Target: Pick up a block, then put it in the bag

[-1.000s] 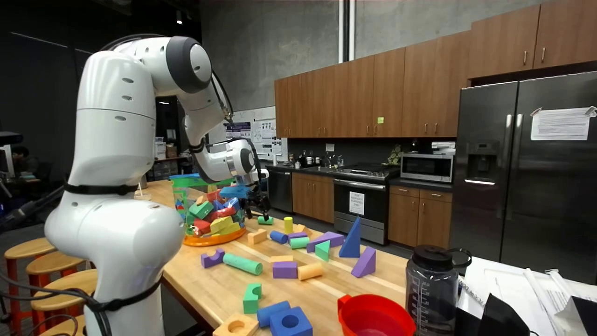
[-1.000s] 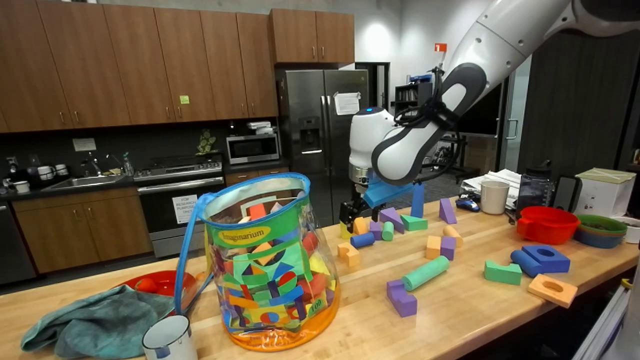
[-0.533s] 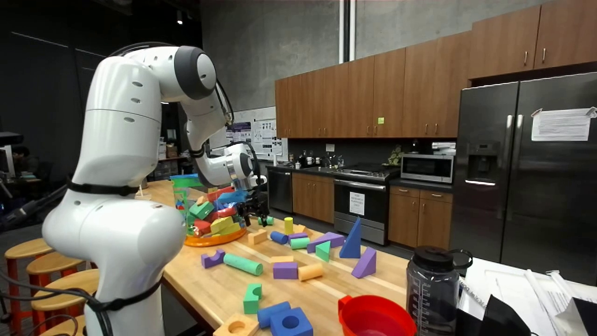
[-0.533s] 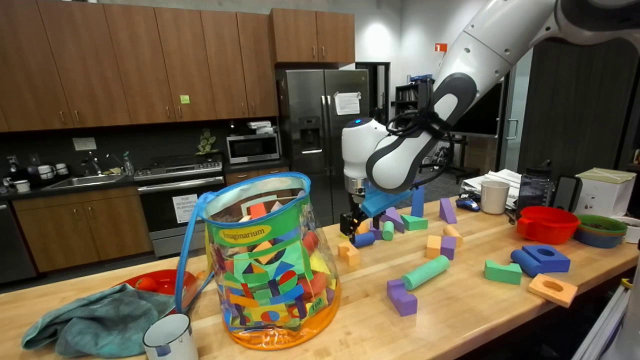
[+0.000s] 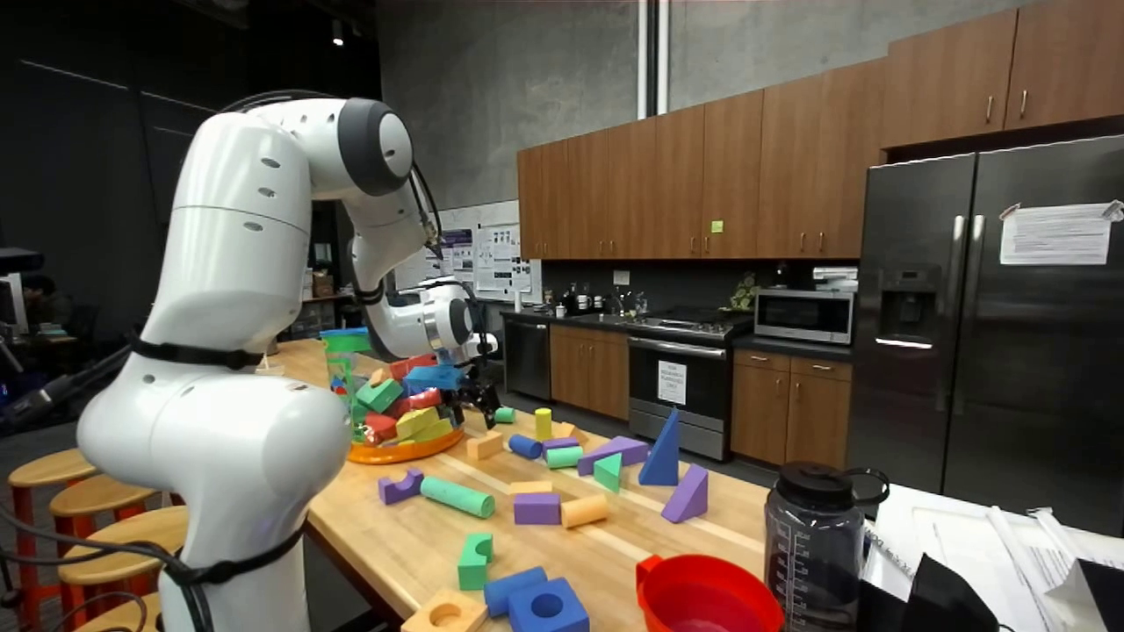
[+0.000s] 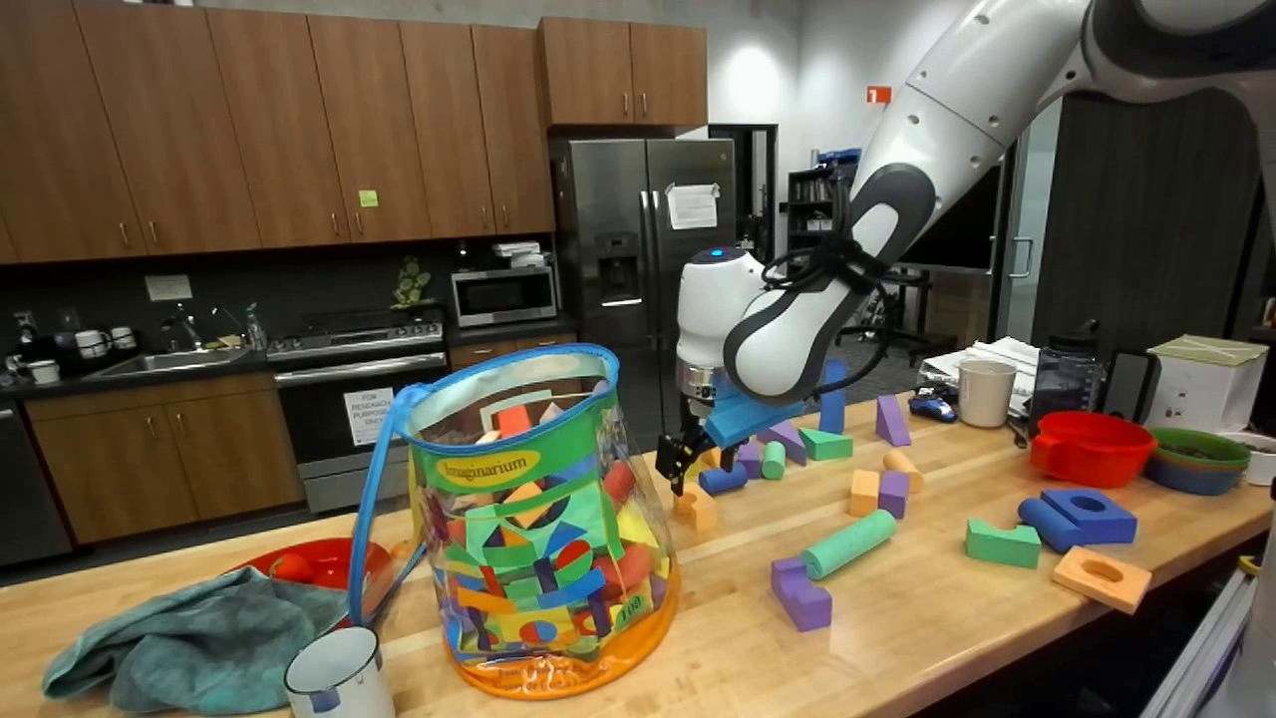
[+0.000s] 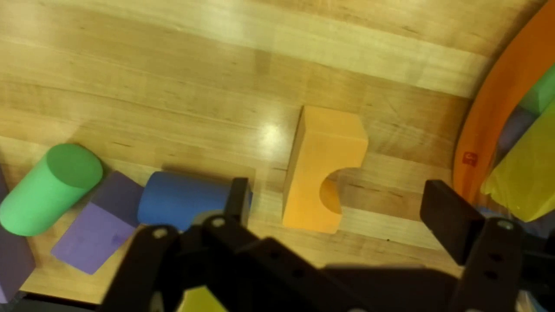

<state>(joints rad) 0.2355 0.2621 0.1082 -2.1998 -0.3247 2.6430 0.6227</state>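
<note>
A light orange block with a curved notch [image 5: 485, 445] lies on the wooden table near the bag; it also shows in an exterior view [image 6: 704, 511] and in the wrist view [image 7: 303, 177]. My gripper [image 7: 337, 195] is open and empty above the table. In the wrist view its fingers stand on either side of the block, which lies nearer the left finger. The gripper [image 6: 703, 469] is just behind and above the block in an exterior view. The bag [image 6: 573, 454] has a green band, clear sides and many blocks inside. Its orange base [image 7: 481, 117] shows beside the right finger.
A blue cylinder [image 7: 184, 199], a purple block [image 7: 93, 238] and a green cylinder [image 7: 50, 188] lie close by the left finger. A yellow cylinder [image 5: 543, 424] stands near the far edge. A red bowl [image 5: 707, 592] and a dark bottle [image 5: 812, 544] stand farther along the table.
My gripper has moved a little down and toward the bag, nearer the notched orange block. The blocks and bag have not moved.
</note>
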